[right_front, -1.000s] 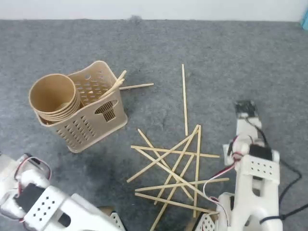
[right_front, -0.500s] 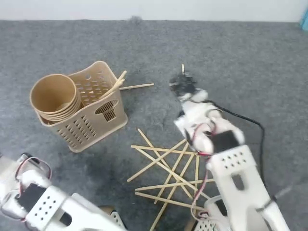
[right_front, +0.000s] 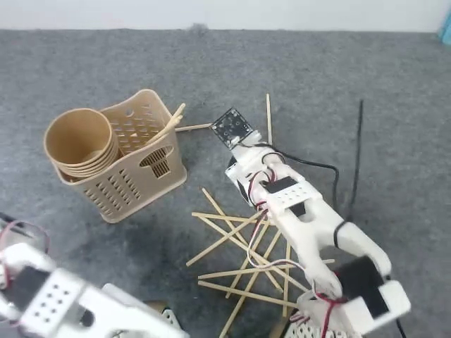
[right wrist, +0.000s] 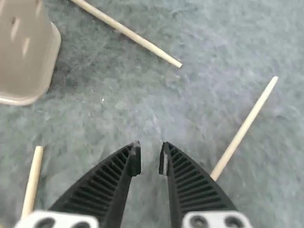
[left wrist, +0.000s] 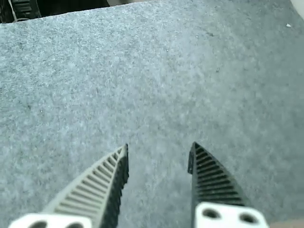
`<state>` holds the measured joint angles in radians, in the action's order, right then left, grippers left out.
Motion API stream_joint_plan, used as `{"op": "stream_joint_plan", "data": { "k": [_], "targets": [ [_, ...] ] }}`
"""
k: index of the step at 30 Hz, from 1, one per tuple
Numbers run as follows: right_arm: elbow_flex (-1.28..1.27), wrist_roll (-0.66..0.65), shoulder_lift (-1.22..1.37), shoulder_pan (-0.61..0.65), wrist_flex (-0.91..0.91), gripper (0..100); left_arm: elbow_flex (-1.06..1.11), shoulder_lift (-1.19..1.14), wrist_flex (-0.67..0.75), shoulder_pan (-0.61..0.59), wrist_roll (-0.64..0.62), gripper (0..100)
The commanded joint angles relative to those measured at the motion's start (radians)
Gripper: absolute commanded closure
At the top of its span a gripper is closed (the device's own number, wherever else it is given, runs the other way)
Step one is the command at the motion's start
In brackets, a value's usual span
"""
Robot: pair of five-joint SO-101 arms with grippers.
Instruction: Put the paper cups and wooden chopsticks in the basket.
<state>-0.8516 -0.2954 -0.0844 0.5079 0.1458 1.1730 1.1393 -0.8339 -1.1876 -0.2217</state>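
Note:
A beige basket [right_front: 134, 176] stands at the left with stacked paper cups [right_front: 77, 141] and a few chopsticks [right_front: 169, 123] in it. Several wooden chopsticks [right_front: 254, 253] lie crossed on the carpet in the middle. My right arm [right_front: 282, 197] stretches over that pile, its wrist near the basket's right side. My right gripper [right wrist: 149, 152] hangs low over bare carpet, open by a narrow gap, holding nothing. One chopstick [right wrist: 128, 33] lies ahead of it, another chopstick [right wrist: 242, 130] beside it. My left gripper [left wrist: 159, 149] is open over bare carpet.
The basket's corner [right wrist: 23, 52] shows close to the right gripper. A single chopstick [right_front: 194, 127] lies by the basket's right rim and a long one [right_front: 268, 113] farther right. A black cable [right_front: 356, 162] trails right of the arm. The left arm's base [right_front: 42, 296] sits at the front left.
My right arm unfolded from the right side and swung left across the chopstick pile toward the basket. The left arm's base shifted slightly. The basket, cups and chopsticks stayed put.

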Motion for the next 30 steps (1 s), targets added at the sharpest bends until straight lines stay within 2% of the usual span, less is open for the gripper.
{"op": "stream_joint_plan", "data": {
  "k": [1,4,8,13,15,19,23,27,30],
  "targets": [
    [0.058,0.064,0.018,-0.001,-0.122,91.8,-0.298,-0.333,0.021,-0.017,-0.048,80],
    [0.066,0.086,0.053,0.007,-0.219,91.8,-0.535,-0.643,-0.020,-0.057,-0.048,80],
    [0.133,0.087,0.142,0.033,-0.312,92.2,-0.863,-1.002,-0.150,-0.115,-0.043,80],
    [0.307,0.104,0.314,0.025,-0.318,92.2,-1.155,-1.284,-0.239,-0.181,-0.041,80],
    [0.373,0.184,0.381,0.025,-0.320,92.2,-1.208,-1.352,-0.241,-0.190,-0.041,80],
    [0.517,0.433,0.496,0.025,-0.314,92.2,-1.244,-1.455,-0.213,-0.193,-0.041,80],
    [0.684,0.571,0.596,0.018,-0.295,92.2,-1.244,-1.531,-0.130,-0.193,-0.041,80],
    [0.930,0.704,0.719,0.021,-0.105,92.2,-1.247,-1.594,-0.061,-0.195,-0.040,80],
    [1.158,0.733,0.871,0.016,0.044,92.2,-1.251,-1.633,-0.023,-0.195,-0.012,80]
  ]
}}
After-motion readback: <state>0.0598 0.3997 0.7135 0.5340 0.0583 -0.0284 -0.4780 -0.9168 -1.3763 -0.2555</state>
